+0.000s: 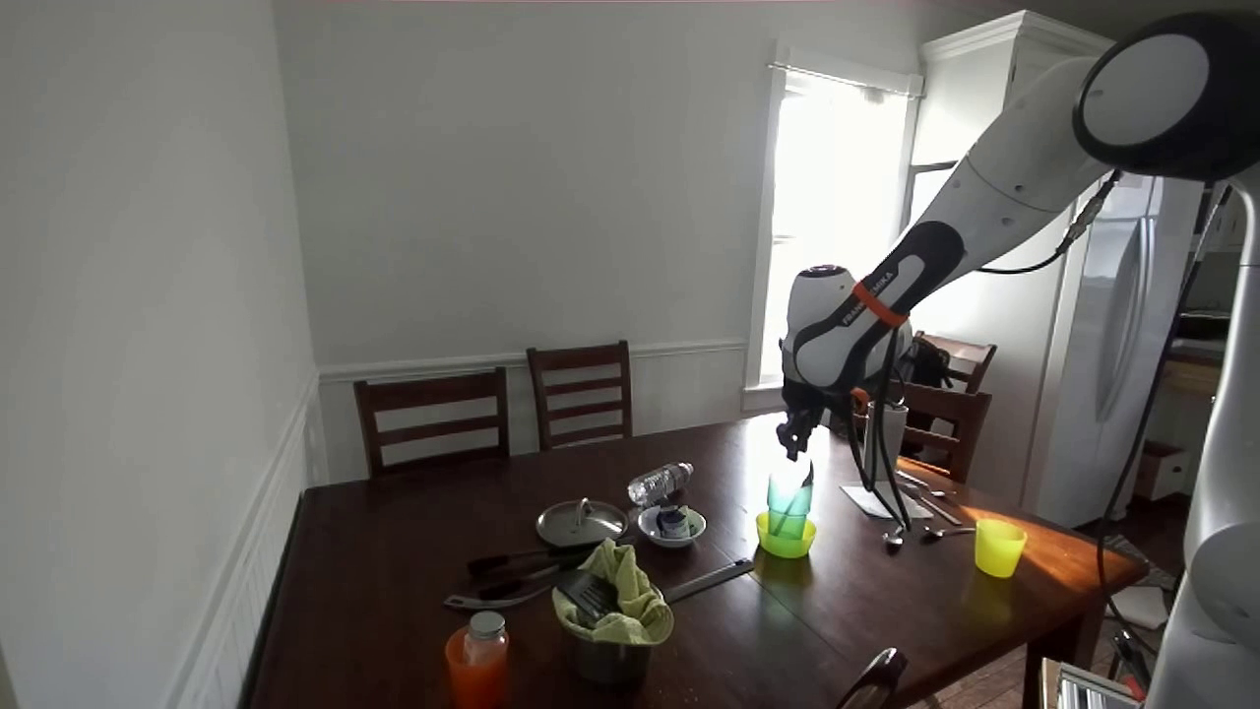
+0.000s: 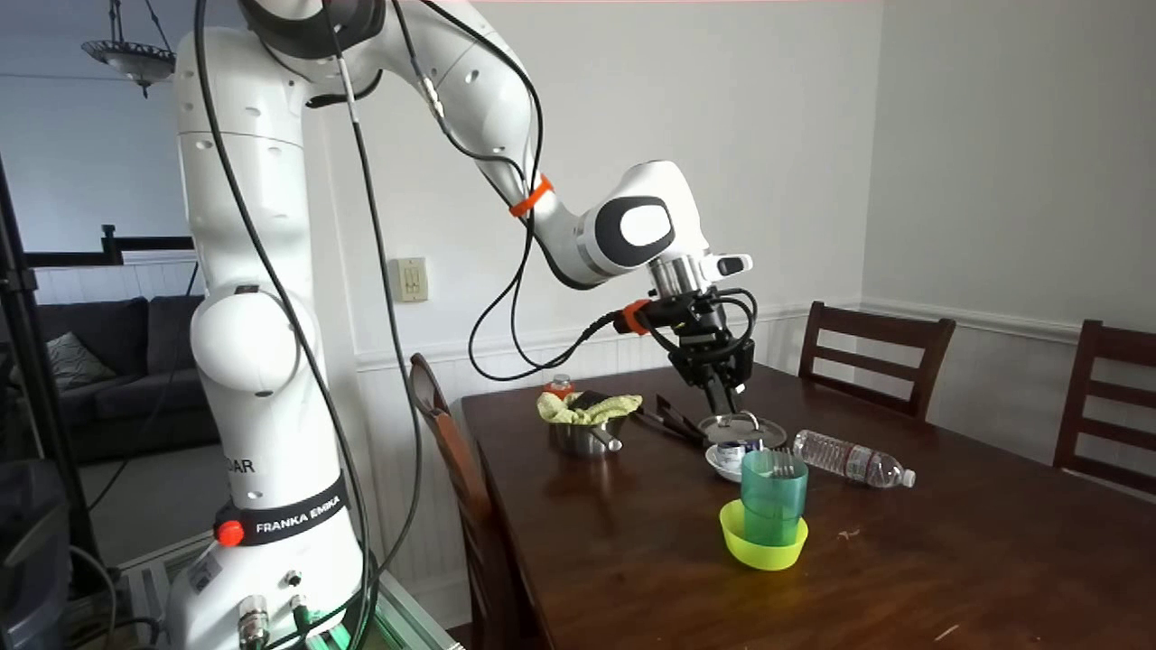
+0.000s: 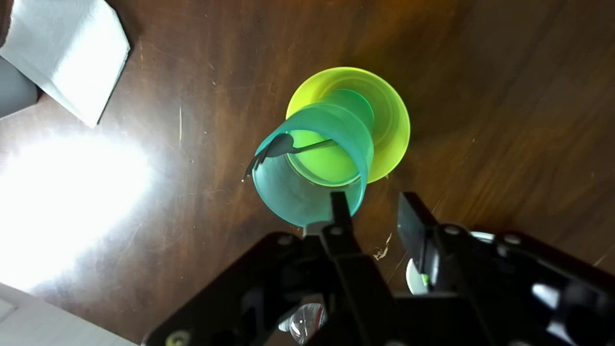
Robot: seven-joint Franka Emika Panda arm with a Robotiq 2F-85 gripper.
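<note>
One dark wooden table [image 2: 903, 569] spreads beneath the gripper [image 3: 374, 206], whose fingers [image 3: 417, 218] stand moderately apart, holding only air. Lower down and near it, a teal cup [image 2: 769, 506] stands in a yellow-green bowl [image 3: 393, 129], a dark fork [image 3: 279, 145] leaning inside the cup.

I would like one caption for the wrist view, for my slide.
Open pincer above a dark table, near a teal cup holding a fork and standing in a yellow-green bowl.
</note>
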